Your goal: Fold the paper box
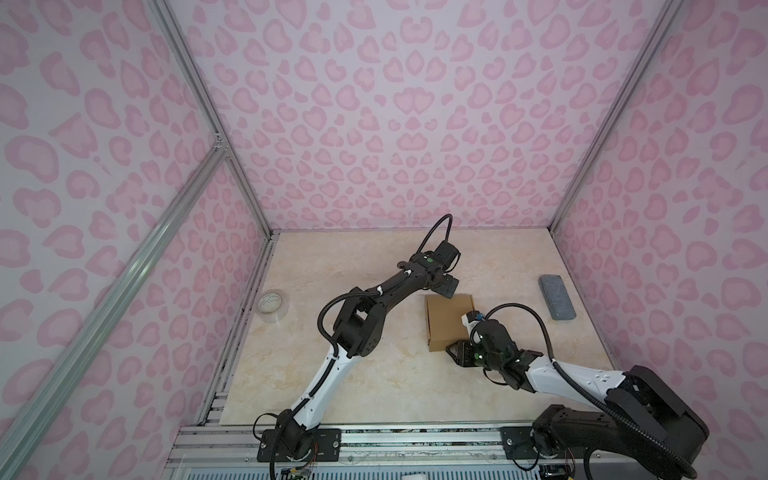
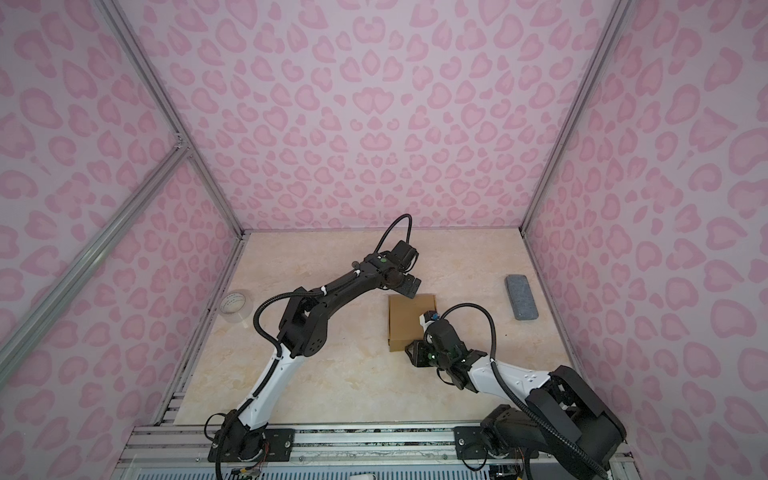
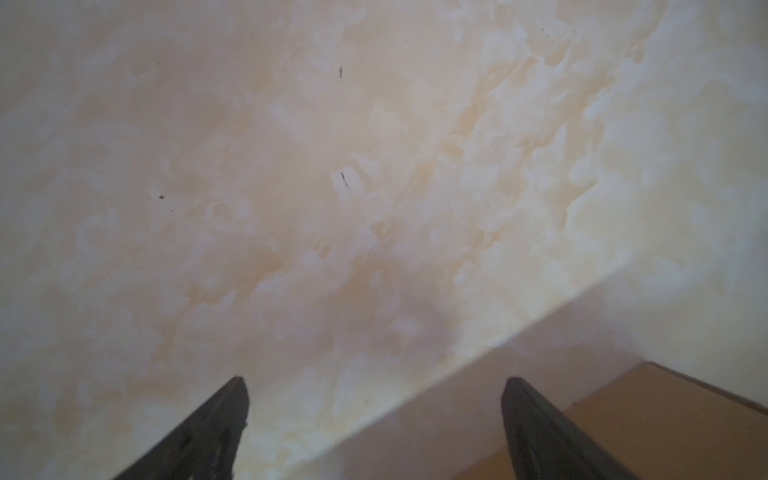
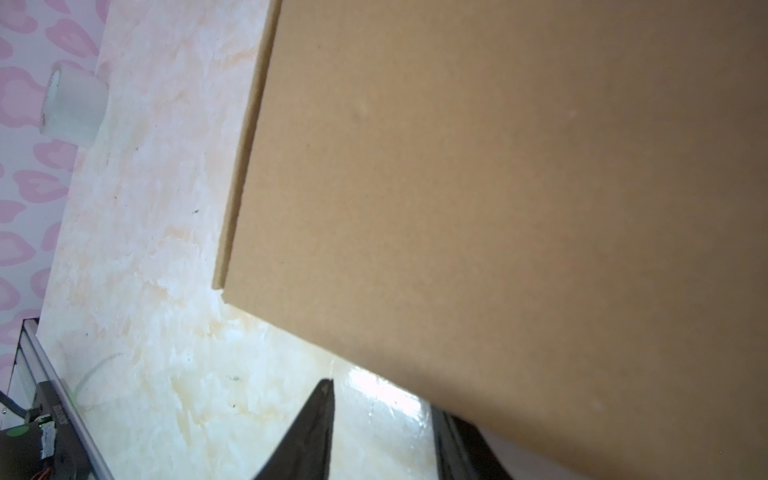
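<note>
Paper box [image 1: 446, 322] lies flat on the marbled table [image 1: 374, 386], a little right of the middle. It is brown and squarish, and its slightly longer side seems to run away from the robot's base. From where I stand it looks already closed up into a shallow mailer, though I can't say whether the lid is fully tucked.

What matters is that the paper box sits between the two claws. The left gripper [image 1: 449, 287] hangs over the far edge, and in its wrist view [image 3: 374, 384] the jaws stand wide apart over bare table. Only a corner of cardboard shows beside one finger [image 3: 536, 419], so the box lies just on the near side of that claw.

The right gripper [image 1: 456, 353] sits at the near right corner. Its wrist view [image 4: 382, 399] shows the jaws partly apart with only table between them. One finger [image 4: 320, 419] is clear of the cardboard. The other disappears behind the box's edge, and I can't tell if it touches.

Both arms are about equally close. I'd guess the next push comes along that long axis, far edge toward near.

The tape roll [image 1: 271, 306] and grey block [image 1: 557, 297] stay well apart, out at either side.
</note>
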### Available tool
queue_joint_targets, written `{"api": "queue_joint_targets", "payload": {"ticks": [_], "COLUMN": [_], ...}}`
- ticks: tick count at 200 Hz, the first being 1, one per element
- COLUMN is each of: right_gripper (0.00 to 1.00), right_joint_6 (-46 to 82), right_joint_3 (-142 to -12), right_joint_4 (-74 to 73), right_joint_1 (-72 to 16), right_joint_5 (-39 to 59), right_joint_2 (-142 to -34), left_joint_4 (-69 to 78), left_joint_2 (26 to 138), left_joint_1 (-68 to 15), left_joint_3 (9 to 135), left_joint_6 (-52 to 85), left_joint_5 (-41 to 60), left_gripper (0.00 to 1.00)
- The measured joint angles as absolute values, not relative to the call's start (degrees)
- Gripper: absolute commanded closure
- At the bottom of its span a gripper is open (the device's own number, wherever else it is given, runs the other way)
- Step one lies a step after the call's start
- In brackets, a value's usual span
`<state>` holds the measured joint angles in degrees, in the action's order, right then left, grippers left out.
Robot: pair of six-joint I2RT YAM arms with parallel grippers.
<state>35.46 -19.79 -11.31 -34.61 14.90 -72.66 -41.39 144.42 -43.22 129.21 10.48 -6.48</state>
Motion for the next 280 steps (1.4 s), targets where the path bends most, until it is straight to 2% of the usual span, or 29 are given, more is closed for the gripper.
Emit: {"api": "queue_joint_targets", "payload": {"ticks": [71, 92, 150, 234, 280], "right_gripper": [0.58, 0.58, 0.6, 0.61, 0.62], "right_joint_6": [34.9, 35.0, 39.0, 47.7, 50.6], "right_joint_3": [-19.8, -19.6, -17.2, -17.0, -18.3], "right_joint_4": [-11.5, -8.9, 4.3, 24.9, 31.6], "right_joint_1": [-34.5, -34.5, -34.5, -34.5, -32.8], "right_joint_5": [12.4, 11.6, 4.5, 1.0, -3.0], "right_joint_2": [-71.6, -66.7, -43.7, -32.1, -35.7], "left_joint_4": [-39.9, -39.0, -43.9, -44.4, -44.0], "left_joint_2": [144.4, 144.4, 144.4, 144.3, 141.4], "left_joint_1": [-43.2, -43.2, -43.6, -43.5, -43.5], "left_joint_3": [128.4, 127.9, 126.9, 126.3, 121.9], "left_joint_6": [10.5, 10.6, 10.0, 9.9, 11.1], "left_joint_5": [-6.2, -6.3, -5.5, -5.5, -4.8], "left_gripper": [0.02, 0.02, 0.02, 0.02, 0.02]}}
